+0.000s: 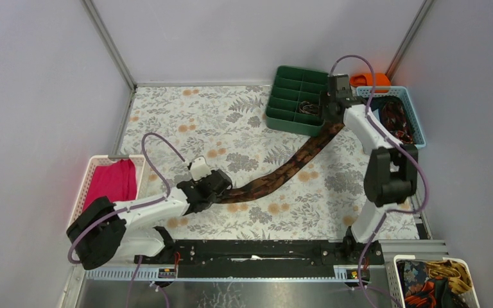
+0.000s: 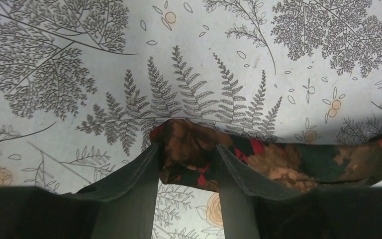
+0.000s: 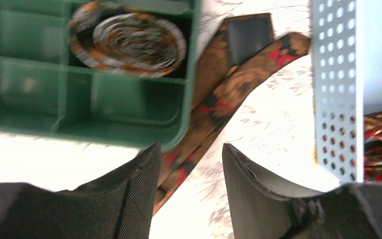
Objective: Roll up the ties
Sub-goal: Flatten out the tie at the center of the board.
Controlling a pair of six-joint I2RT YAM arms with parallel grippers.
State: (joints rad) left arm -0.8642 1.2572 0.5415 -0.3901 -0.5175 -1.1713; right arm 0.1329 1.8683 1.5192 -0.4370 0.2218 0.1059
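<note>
The tie [image 1: 282,168] lies stretched from the left gripper [image 2: 186,157] to the green tray [image 1: 295,99]. The right gripper [image 3: 191,164] is wide, holding nothing. I cannot tell if the left one pinches the tie's end. A loose end could roll crooked.

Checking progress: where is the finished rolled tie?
Top view, far right: the rolled tie sits in a compartment of the green tray, left of the blue basket.

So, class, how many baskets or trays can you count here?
4: a green divided tray at the far side, a blue basket right of it, a white basket at the left edge, and a second white basket at the near right corner.
</note>
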